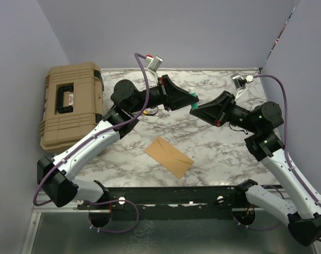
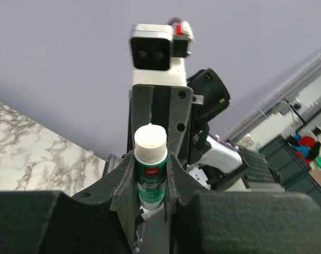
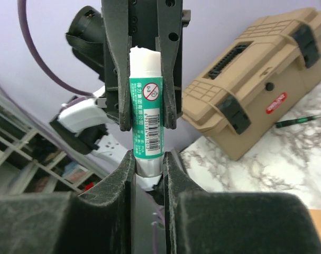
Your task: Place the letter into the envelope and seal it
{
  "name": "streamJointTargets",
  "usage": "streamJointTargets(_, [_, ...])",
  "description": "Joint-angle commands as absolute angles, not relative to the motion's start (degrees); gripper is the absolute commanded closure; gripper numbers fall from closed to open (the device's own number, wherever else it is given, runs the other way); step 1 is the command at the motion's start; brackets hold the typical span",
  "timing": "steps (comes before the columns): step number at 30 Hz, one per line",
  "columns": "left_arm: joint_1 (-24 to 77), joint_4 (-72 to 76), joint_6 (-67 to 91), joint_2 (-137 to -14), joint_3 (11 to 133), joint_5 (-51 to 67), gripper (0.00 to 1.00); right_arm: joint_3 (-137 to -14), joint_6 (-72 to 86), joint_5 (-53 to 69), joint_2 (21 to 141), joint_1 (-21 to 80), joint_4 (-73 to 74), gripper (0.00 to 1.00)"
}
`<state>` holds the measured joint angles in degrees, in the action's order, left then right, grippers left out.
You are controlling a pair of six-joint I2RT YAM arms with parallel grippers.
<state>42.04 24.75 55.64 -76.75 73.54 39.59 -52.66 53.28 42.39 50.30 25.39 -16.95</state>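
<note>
The tan envelope (image 1: 169,156) lies flat on the marble table (image 1: 223,159) in front of both arms, its flap folded down. I see no separate letter; it is hidden or out of view. Both grippers are raised above the table's back middle and meet tip to tip on a green glue stick (image 1: 192,93). My left gripper (image 2: 150,164) is shut on the stick's green body (image 2: 150,177). My right gripper (image 3: 148,159) is shut on the stick's grey end, and the green body (image 3: 146,116) runs away from it into the left fingers (image 3: 113,95).
A tan hard case (image 1: 71,103) stands at the table's left back and also shows in the right wrist view (image 3: 255,79). A thin green-handled tool (image 3: 297,120) lies on the marble beside it. Purple walls close in the back and sides.
</note>
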Motion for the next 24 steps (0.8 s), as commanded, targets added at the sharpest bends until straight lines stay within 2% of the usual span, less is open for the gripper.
streamJointTargets(1, [42.4, 21.4, 56.6, -76.0, 72.3, 30.2, 1.00, -57.5, 33.7, 37.2, 53.8, 25.4, -6.2, 0.99])
streamJointTargets(5, [42.3, 7.4, 55.6, -78.8, 76.2, 18.0, 1.00, -60.0, 15.5, 28.7, 56.5, 25.3, 0.7, 0.99])
streamJointTargets(7, [42.1, 5.7, 58.5, -80.6, 77.6, 15.0, 1.00, -60.8, 10.0, 23.7, 58.4, 25.3, 2.5, 0.99])
streamJointTargets(14, [41.4, -2.6, 66.4, -86.5, 83.3, 9.7, 1.00, -64.0, 0.8, 9.2, 63.3, 27.3, 3.5, 0.99])
streamJointTargets(18, [41.2, -5.6, 66.9, -88.8, 86.0, 9.2, 1.00, -65.1, 1.5, 9.2, 64.5, 27.4, 4.0, 0.99])
streamJointTargets(24, [41.2, -5.0, 63.3, -88.6, 84.8, 10.2, 1.00, -64.6, 10.5, 17.3, 63.6, 27.4, 2.7, 0.99])
